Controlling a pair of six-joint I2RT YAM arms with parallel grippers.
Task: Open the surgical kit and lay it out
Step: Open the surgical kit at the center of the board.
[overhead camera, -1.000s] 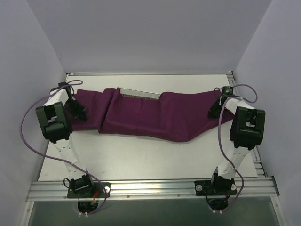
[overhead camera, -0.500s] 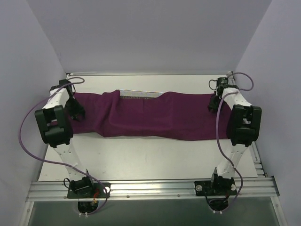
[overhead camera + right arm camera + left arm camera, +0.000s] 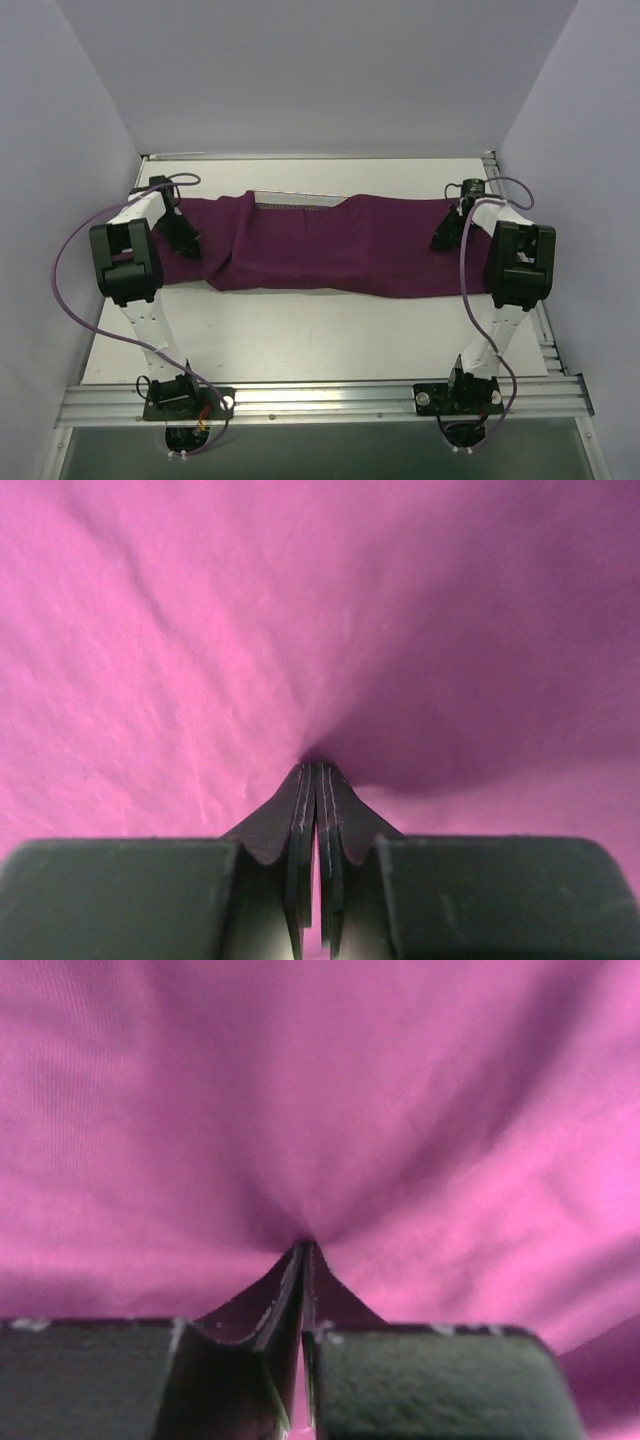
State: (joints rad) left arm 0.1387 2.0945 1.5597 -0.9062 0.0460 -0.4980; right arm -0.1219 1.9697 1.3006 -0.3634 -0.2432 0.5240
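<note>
From above, I see the purple cloth (image 3: 330,248) lying across the desk (image 3: 320,330), with the tray (image 3: 297,203) edge showing behind it. On the left wrist view, my left hand (image 3: 303,1250) is clenched on a pinch of cloth. On the right wrist view, my right hand (image 3: 318,768) pinches it too, I judge for spreading it flat.

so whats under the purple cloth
Only a thin strip of a silver mesh tray peeks out past the far edge of the cloth. The rest of the tray, and anything lying in it, is covered, so I can't tell what's inside.
</note>
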